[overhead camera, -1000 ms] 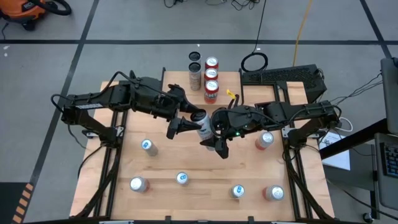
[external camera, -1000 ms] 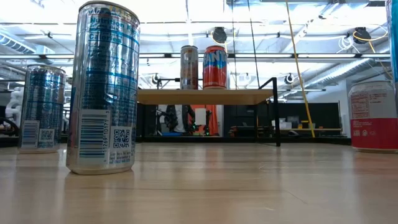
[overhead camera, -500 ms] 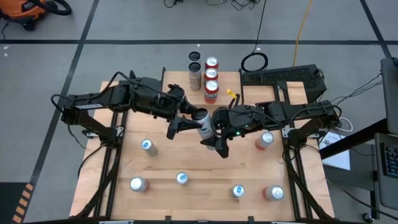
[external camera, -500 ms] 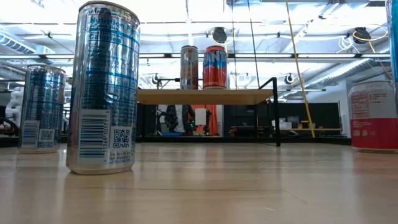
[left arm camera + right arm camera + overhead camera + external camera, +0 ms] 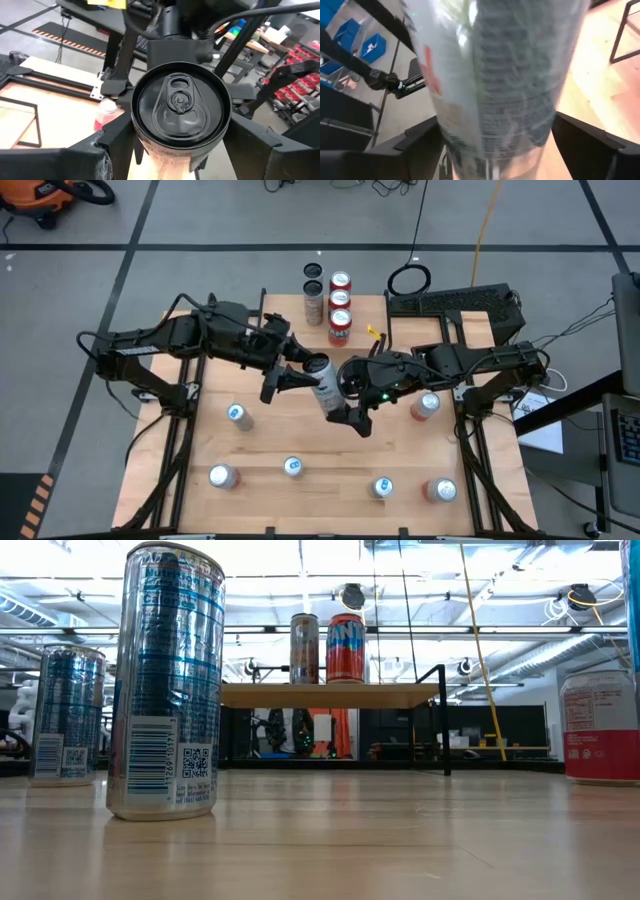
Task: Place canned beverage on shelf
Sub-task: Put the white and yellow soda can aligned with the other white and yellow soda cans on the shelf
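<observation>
**Can between two grippers above the wooden table**

A smooth cylindrical can (image 5: 324, 383) is being gripped between the left gripper (image 5: 290, 376) fingers; the right gripper (image 5: 350, 412) fingers are flanking it, released. The shelf (image 5: 330, 308) is standing beyond, bearing cans.

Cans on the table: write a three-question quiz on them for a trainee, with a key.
1. True or false: the small light wooden shelf on black legs bears no cans.
2. How many loose cans stand on the large wooden tabletop, off the shelf? A three, B six, C nine.
3. Which claw's camera looks straight onto the dark lid of the white can held in the air?
Key: 1 false; 2 B; 3 the left claw.
</observation>
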### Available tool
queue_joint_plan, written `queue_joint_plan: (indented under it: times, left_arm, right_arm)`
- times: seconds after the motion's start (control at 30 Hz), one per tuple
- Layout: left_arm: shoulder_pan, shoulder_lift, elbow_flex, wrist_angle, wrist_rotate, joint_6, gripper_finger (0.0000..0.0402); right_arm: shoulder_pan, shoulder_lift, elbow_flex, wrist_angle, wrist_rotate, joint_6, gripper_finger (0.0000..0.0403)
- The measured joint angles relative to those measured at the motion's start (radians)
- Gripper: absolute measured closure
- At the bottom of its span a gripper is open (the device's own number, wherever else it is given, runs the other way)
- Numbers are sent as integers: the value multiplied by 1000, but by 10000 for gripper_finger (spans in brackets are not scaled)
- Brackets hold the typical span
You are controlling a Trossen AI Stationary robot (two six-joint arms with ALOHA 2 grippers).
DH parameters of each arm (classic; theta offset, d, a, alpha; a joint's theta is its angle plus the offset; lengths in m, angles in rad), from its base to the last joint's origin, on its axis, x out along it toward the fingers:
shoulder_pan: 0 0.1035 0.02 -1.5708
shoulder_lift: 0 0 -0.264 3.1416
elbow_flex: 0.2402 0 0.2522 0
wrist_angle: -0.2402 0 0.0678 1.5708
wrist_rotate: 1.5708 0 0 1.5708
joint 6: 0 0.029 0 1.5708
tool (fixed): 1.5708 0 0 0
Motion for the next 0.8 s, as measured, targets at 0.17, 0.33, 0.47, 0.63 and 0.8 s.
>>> queue_joint_plan:
  times: [0.17, 0.33, 0.47, 0.63, 0.8]
  left_arm:
    - [8, -17, 0, -21, 3, 5, 148]
    - [14, -38, 0, -38, 5, 25, 149]
    - [24, -49, 0, -44, 11, 41, 149]
    - [58, -62, 0, -63, 10, 104, 149]
    - [119, -63, 0, -119, 23, 183, 149]
  right_arm:
    - [0, -1, 0, -41, -48, 15, 60]
    - [1, -4, 0, -101, -70, 15, 60]
    - [2, -4, 0, -154, -70, 15, 60]
    - [5, -4, -1, -201, -113, 22, 60]
    - [41, -4, -1, -203, -153, 50, 60]
